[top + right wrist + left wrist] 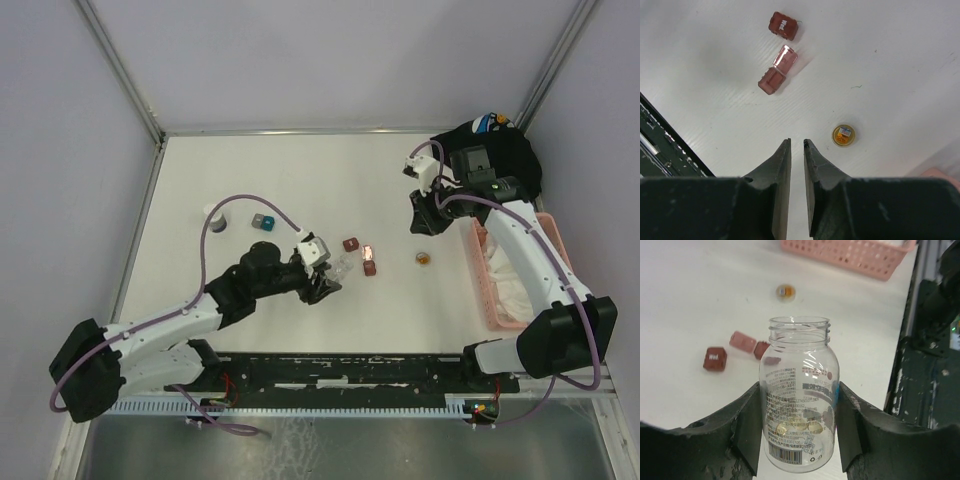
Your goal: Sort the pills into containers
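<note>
Near the middle of the white bench (300, 170), the left end effector (328, 280) is clamping a small clear plastic bottle with a printed label (799, 405) by its sides. The bottle's uncapped mouth is facing away from the wrist, and what look like a few yellowish pills (784, 429) are sitting at its base. Further right, the right end effector (797, 141) is hanging above the bench with its jaws barely parted and nothing between them.

A small round amber cap (843, 135) is lying just to one side of its line. Between the two arms are a closed dark-red square box marked "Wed" (783, 26) and a dark-red box with its pale lid flipped open (777, 72).

The smooth bottle wall is offering little purchase, so a quick tilt could be enough to slip it or spill pills past the boxes. A slightly off-centre descent by the right arm could skid the cap away. Both arms working around the small boxes are risking a knock that scatters them.

The pink slatted basket (497, 290) is crowding the right edge, and a black rail (350, 370) is bounding the near side. The far and left bench are offering the freest room.
</note>
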`<move>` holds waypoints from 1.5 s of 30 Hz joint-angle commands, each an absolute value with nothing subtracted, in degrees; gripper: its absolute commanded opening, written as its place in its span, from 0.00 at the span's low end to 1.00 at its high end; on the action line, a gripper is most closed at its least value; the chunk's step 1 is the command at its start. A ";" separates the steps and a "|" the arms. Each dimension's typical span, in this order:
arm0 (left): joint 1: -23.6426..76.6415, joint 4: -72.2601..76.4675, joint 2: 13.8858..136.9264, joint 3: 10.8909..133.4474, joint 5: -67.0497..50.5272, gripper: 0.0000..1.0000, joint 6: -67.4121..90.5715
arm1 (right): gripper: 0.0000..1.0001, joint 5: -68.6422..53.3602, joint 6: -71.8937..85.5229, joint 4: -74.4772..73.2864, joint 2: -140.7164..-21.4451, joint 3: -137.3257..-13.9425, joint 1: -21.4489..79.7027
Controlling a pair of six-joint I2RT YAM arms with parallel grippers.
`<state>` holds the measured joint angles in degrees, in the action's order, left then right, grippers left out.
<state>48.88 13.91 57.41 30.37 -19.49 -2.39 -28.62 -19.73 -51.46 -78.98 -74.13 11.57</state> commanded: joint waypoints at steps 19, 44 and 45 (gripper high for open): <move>47.71 -9.85 91.91 55.33 -12.74 0.03 -13.09 | 0.32 -21.44 -27.33 -55.73 -76.76 -77.21 7.65; 51.47 -35.33 105.16 79.43 -7.25 0.03 -18.92 | 0.35 -23.32 -27.20 -56.14 -77.41 -77.30 -5.01; 51.53 -35.99 105.57 80.01 -7.23 0.03 -19.11 | 0.35 -23.48 -27.22 -56.28 -77.64 -77.31 -5.11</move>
